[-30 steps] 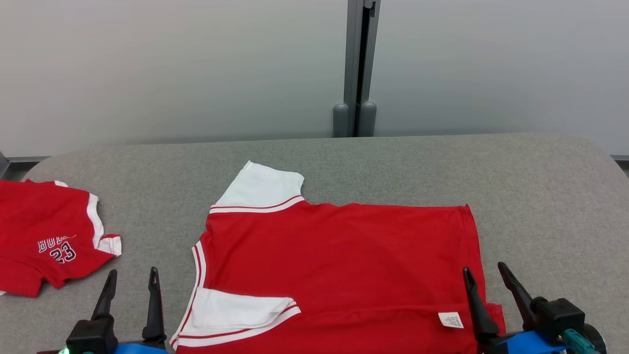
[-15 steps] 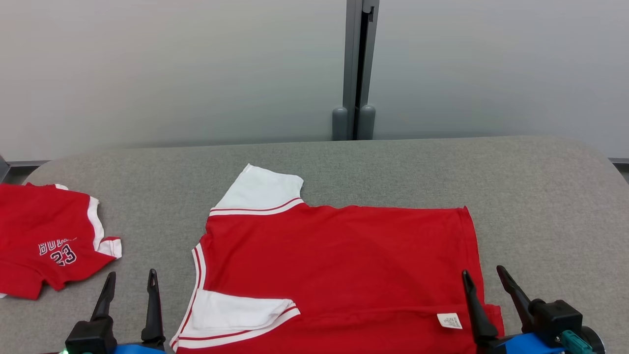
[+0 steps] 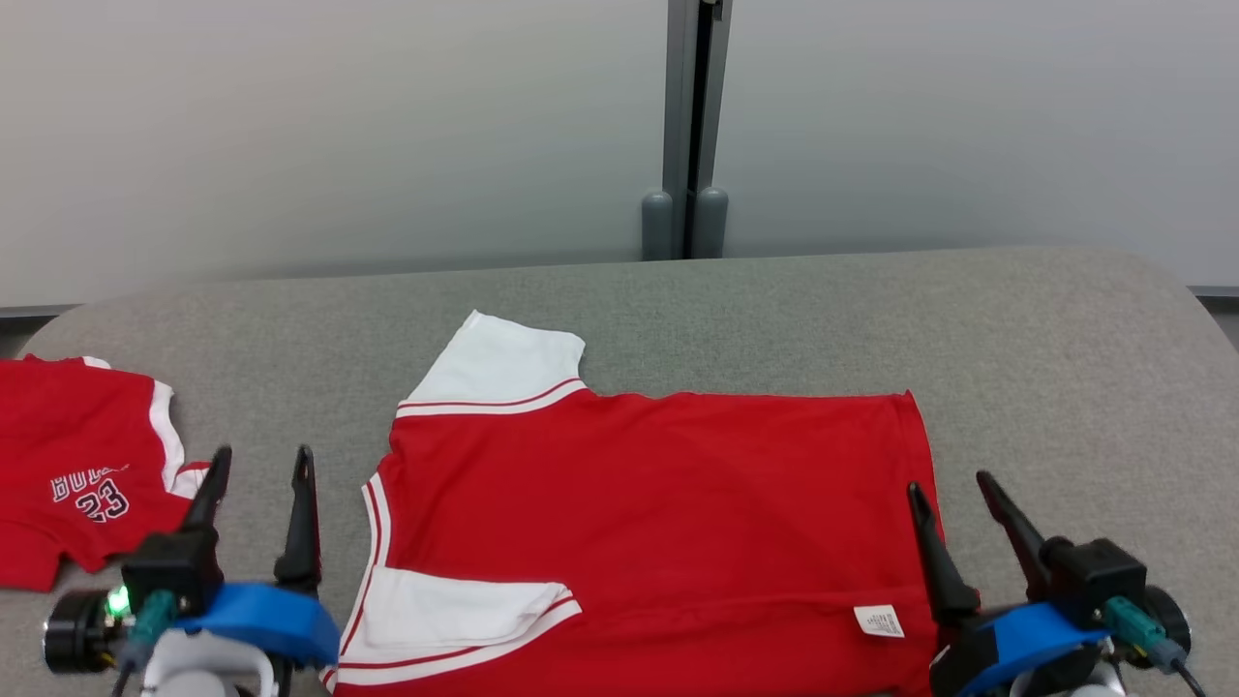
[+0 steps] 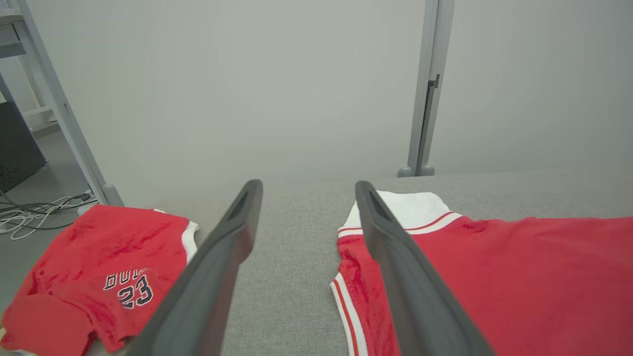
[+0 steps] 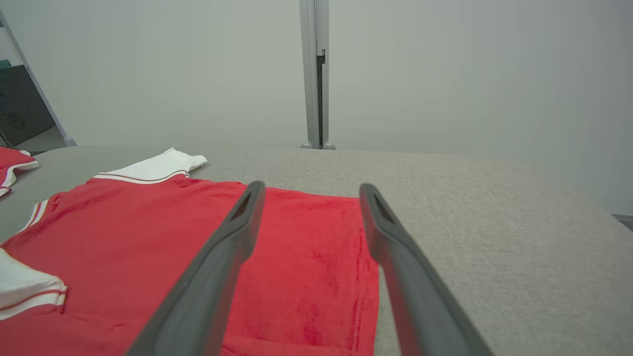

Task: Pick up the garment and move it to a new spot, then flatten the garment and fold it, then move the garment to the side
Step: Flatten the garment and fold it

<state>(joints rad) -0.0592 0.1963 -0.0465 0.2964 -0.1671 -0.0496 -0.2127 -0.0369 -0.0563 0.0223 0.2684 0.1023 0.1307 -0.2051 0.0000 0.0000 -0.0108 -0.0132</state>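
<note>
Garment (image 3: 658, 523) runs past the head view's bottom edge; left gripper (image 3: 264, 453) and right gripper (image 3: 947, 481) gape wide.

A red T-shirt (image 3: 658, 503) lies between the left gripper (image 3: 263, 453) and the right gripper (image 3: 947, 482). Its sleeves (image 3: 503, 363) are white with a red stripe, and its label (image 3: 879, 621) is white. Outboard of the left gripper is a red jersey (image 3: 68, 465) with white trim and a dark "23". The tabletop (image 3: 1065, 368) is flecked grey. Both grippers have black fingers (image 3: 300, 523) and blue collars (image 3: 256, 620).

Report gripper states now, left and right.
Left gripper: open, empty, beside the shirt.
Right gripper: open, empty, at the shirt's hem edge.
</note>
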